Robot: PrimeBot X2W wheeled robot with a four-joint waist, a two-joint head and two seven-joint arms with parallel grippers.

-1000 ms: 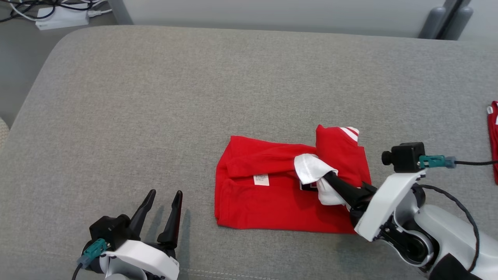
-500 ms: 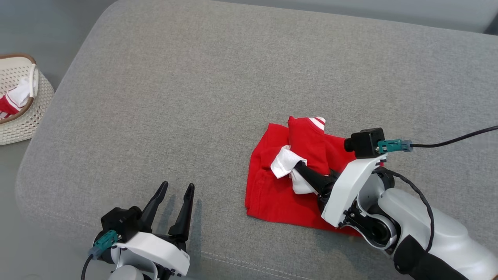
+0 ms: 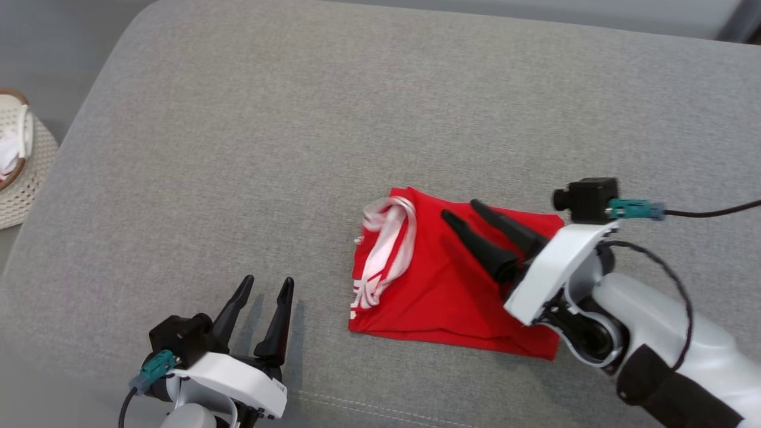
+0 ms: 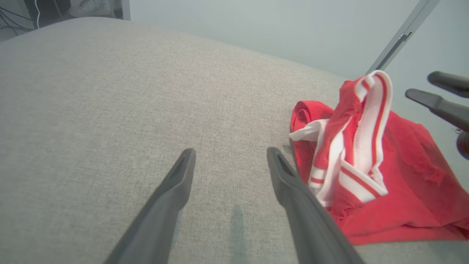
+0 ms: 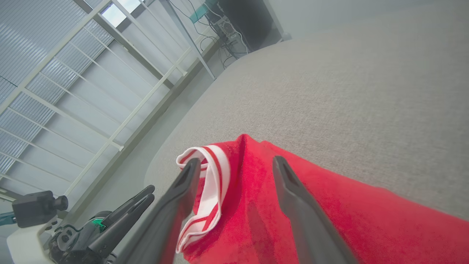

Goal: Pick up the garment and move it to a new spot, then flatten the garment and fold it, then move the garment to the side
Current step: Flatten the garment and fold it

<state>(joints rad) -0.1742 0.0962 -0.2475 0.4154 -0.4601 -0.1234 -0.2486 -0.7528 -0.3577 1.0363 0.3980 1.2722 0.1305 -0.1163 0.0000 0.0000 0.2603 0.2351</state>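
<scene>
Head view: the red garment (image 3: 452, 297) lies folded on the grey couch (image 3: 267, 119), right of centre, with its white-striped trim (image 3: 386, 238) bunched up along its left edge. The right claw (image 3: 460, 208) is spread apart and holds nothing; it is over the garment's far half, contact unclear. The left claw (image 3: 269, 279) is also spread and empty, over bare couch just left of the garment, not touching it. A woven basket (image 3: 24, 178) sits at far left, off the couch.
</scene>
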